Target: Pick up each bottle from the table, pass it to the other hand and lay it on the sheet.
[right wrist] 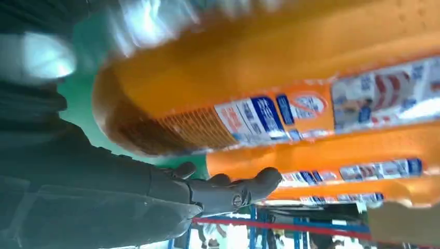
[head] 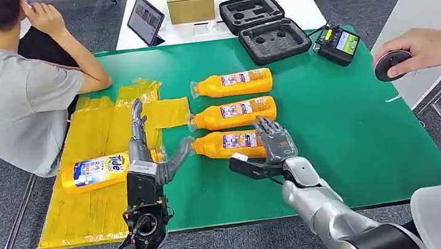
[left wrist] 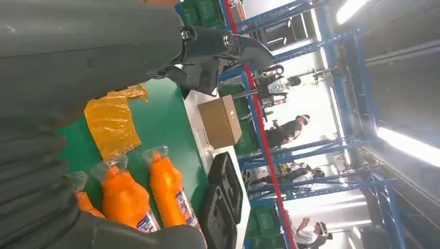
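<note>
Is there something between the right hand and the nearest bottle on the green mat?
Nothing visible: the right hand is already at the nearest bottle, fingers over its base end, with no other object between them.

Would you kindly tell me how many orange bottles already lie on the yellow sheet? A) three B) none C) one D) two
C, since a single bottle lies on the yellow sheet beside the left hand, while the other three bottles lie in a row on the green table.
</note>
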You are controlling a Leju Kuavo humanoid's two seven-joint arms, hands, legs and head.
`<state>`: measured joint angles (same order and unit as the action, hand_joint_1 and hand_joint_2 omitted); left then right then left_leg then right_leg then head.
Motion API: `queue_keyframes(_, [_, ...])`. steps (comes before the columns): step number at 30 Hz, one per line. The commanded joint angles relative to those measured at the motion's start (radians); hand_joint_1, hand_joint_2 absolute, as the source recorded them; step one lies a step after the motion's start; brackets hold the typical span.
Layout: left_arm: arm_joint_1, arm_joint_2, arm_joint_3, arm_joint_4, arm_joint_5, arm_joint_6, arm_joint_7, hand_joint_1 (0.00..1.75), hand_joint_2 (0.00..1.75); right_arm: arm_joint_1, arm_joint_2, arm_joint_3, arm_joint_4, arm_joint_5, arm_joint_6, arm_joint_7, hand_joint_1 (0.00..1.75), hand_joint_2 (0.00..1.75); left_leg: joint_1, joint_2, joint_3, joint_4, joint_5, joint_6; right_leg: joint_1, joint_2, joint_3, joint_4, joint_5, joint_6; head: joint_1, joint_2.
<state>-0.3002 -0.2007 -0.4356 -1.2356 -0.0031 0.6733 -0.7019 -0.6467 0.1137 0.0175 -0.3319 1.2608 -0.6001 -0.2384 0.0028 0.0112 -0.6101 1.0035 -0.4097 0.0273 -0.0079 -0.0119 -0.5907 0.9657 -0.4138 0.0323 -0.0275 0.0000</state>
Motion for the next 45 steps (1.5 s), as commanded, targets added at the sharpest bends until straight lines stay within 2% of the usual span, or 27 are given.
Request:
queue_keyframes(1, [-0.042, 0.008, -0.002, 0.065, 0.01, -0.002, 0.004, 0.0, 1.75, -0.017, -0.029, -0.017, 0.07, -0.001, 0.095, 0.012, 0.0, 1.75, 0.0, -0.002, 0.003, -0.001, -0.001, -0.001, 0.0, -0.001, 0.003, 0.0, -0.001, -0.001, 0.0, 0.0])
queue_keyframes(4, [-0.044, 0.008, -0.002, 0.061, 0.011, -0.002, 0.004, 0.0, 1.75, -0.025, -0.035, -0.02, 0.074, -0.007, 0.185, 0.024, 0.02, 1.75, 0.0, -0.002, 0.004, 0.0, -0.001, -0.001, 0.0, -0.001, 0.004, 0.0, -0.002, -0.001, 0.0, 0.0])
queue_keyframes(5, [-0.046, 0.008, -0.003, 0.062, 0.011, -0.004, 0.004, 0.0, 1.75, -0.025, -0.039, -0.021, 0.075, -0.009, 0.22, 0.023, 1.52, 1.75, 0.0, -0.002, 0.003, 0.0, -0.001, -0.001, 0.0, -0.001, 0.003, 0.0, -0.001, -0.001, 0.0, 0.0])
queue_keyframes(7, [-0.052, 0.006, -0.003, 0.066, 0.012, -0.003, 0.004, 0.0, 1.75, -0.025, -0.039, -0.033, 0.071, -0.024, 0.247, 0.018, 1.75, 1.75, 0.001, -0.002, 0.003, 0.0, 0.0, -0.001, 0.0, -0.001, 0.003, -0.001, -0.001, -0.001, 0.0, 0.0])
queue_keyframes(16, [-0.053, 0.011, -0.004, 0.065, 0.014, 0.002, 0.004, 0.0, 1.75, -0.018, -0.048, -0.045, 0.07, -0.037, 0.297, 0.023, 1.75, 1.75, 0.001, -0.005, 0.01, -0.002, -0.001, -0.002, 0.0, -0.003, 0.011, -0.002, -0.002, -0.002, 0.0, 0.0])
queue_keyframes(29, [-0.059, 0.001, -0.002, 0.069, 0.019, -0.005, 0.004, 0.0, 1.75, -0.008, -0.062, -0.055, 0.072, -0.045, 0.314, 0.027, 1.75, 1.75, 0.001, -0.004, 0.011, -0.002, 0.0, -0.001, 0.0, -0.003, 0.012, -0.002, -0.001, -0.001, 0.0, 0.0])
queue_keyframes(35, [-0.047, -0.028, 0.057, 0.013, 0.023, 0.025, 0.004, 0.0, 1.75, 0.003, -0.03, -0.212, 0.056, -0.243, 0.353, -0.129, 1.75, 1.75, 0.001, -0.005, 0.011, -0.001, 0.0, -0.001, 0.001, -0.003, 0.012, -0.002, -0.001, -0.001, 0.0, 0.0])
queue_keyframes(37, [-0.038, -0.035, 0.076, 0.003, 0.025, 0.025, 0.004, 0.0, 1.75, 0.005, -0.022, -0.228, 0.049, -0.272, 0.342, -0.17, 1.75, 1.75, 0.001, -0.002, 0.012, -0.001, -0.001, -0.001, 0.001, -0.001, 0.012, -0.002, -0.001, -0.001, 0.0, 0.0])
queue_keyframes(40, [-0.038, -0.035, 0.076, 0.003, 0.025, 0.025, 0.004, 0.0, 1.75, 0.005, -0.022, -0.228, 0.049, -0.272, 0.342, -0.17, 1.75, 1.75, 0.001, -0.001, 0.011, -0.001, -0.001, -0.001, 0.001, 0.0, 0.012, -0.002, 0.0, -0.001, 0.0, 0.0])
queue_keyframes(45, [-0.014, -0.058, 0.127, 0.001, 0.05, 0.025, 0.004, 0.0, 1.75, 0.017, 0.012, -0.264, 0.016, -0.382, 0.358, -0.334, 1.75, 1.75, 0.001, -0.001, 0.012, -0.001, -0.001, -0.001, 0.001, 0.0, 0.012, -0.002, 0.0, -0.001, 0.0, 0.0])
